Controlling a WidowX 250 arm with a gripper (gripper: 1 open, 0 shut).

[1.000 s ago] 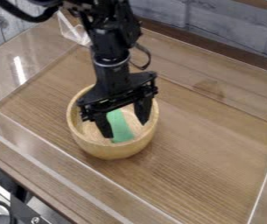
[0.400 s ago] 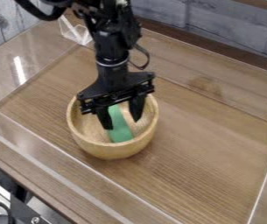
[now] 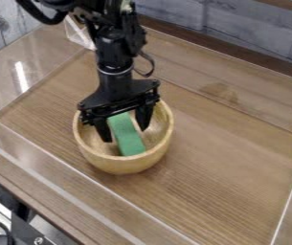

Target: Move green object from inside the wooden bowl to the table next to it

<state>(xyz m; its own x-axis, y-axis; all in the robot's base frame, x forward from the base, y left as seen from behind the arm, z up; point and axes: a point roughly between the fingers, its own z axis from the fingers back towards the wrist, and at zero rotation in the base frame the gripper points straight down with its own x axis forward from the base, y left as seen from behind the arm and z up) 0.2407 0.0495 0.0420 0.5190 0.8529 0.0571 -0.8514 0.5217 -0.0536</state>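
Note:
The wooden bowl (image 3: 100, 161) stands on the table (image 3: 225, 172), left of centre. Inside it lies the mint-green object (image 3: 129, 137), tilted with its long side running from the back toward the front right rim. My gripper (image 3: 123, 119) hangs straight down over the bowl, open, its two black fingers (image 3: 97, 122) spread on either side of the green object's upper end. The fingers reach down to about rim height. I cannot tell whether they touch the block.
Clear acrylic walls (image 3: 33, 153) border the table on all sides, with a low front wall near the bowl. Bare tabletop stretches to the right of the bowl and behind it. A grey tiled wall (image 3: 251, 29) stands at the back.
The gripper has shifted a little left, still open. The green object has not moved.

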